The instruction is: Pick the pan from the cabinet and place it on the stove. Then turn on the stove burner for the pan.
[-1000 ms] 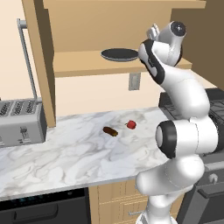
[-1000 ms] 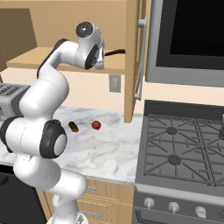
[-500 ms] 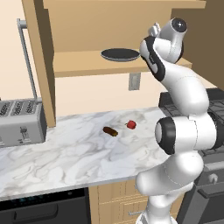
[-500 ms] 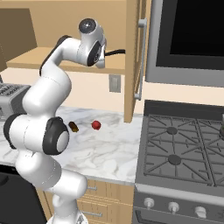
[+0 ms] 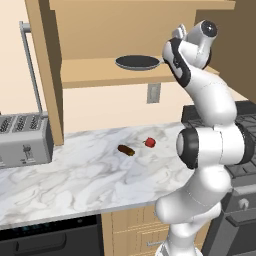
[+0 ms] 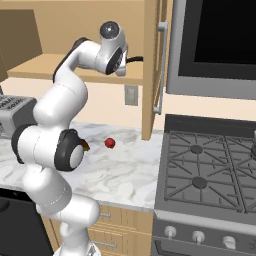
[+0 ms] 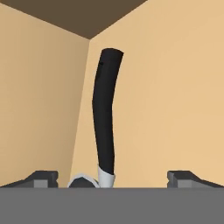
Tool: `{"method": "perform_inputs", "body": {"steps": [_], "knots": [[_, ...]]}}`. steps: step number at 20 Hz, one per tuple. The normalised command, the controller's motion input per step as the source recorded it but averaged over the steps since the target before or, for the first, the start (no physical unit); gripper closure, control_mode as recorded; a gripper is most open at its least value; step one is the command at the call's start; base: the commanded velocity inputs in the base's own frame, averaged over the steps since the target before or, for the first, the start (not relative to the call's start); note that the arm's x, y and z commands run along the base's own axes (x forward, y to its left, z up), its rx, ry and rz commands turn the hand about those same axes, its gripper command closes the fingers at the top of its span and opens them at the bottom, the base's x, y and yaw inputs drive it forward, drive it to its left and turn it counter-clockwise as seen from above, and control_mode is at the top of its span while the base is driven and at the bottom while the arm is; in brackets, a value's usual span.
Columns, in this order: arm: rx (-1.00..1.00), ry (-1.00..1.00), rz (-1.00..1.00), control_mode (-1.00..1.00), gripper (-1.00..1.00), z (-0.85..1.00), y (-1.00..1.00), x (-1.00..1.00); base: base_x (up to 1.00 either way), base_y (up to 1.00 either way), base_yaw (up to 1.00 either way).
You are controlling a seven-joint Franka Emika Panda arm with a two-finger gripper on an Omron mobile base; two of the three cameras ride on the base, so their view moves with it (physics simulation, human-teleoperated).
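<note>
The step in hand is the first one: to take the pan (image 5: 137, 62) out of the cabinet (image 5: 90, 75). The pan lies flat on the cabinet's shelf, and the arm is raised to that height. In the hand view the gripper (image 7: 113, 176) is open, its two fingertips (image 7: 40, 177) standing wide apart, and the long black handle (image 7: 106, 122) runs straight ahead of it, between the tips. Nothing is held yet. The handle's near end is just in front of the gripper, close to the line between the tips, a little nearer to one tip than to the other.

I judge that the next move calls for a short advance along the handle, so that it sits well between the fingers, then a firm closing. The handle is thin, so the centring matters.

The stove (image 6: 210, 170) is well away from the gripper, lower and to its right, past the cabinet's open door (image 6: 152, 70).

Some things are hard to tell. In both base views the arm's own body covers the gripper. In the hand view the pan's round body is cut off at the bottom edge. Whether the tips already touch the handle I cannot say.
</note>
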Motion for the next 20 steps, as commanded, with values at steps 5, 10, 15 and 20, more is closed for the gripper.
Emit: {"method": "perform_inputs", "body": {"steps": [5, 10, 15, 20], "knots": [[0.0, 0.0, 0.02, -1.0, -1.0, -0.22, -0.02, 0.3, 0.0, 0.0, 0.0], [0.0, -0.03, 0.0, -1.0, -1.0, -0.22, 0.0, 0.35, 0.0, 0.0, 0.0], [0.0, -0.05, 0.0, -1.0, -1.0, -0.26, 0.0, 0.33, 0.0, 0.0, 0.0], [0.0, -0.02, 0.01, -1.0, -1.0, -0.4, -0.13, 0.22, 0.0, 0.0, 0.0]]}}
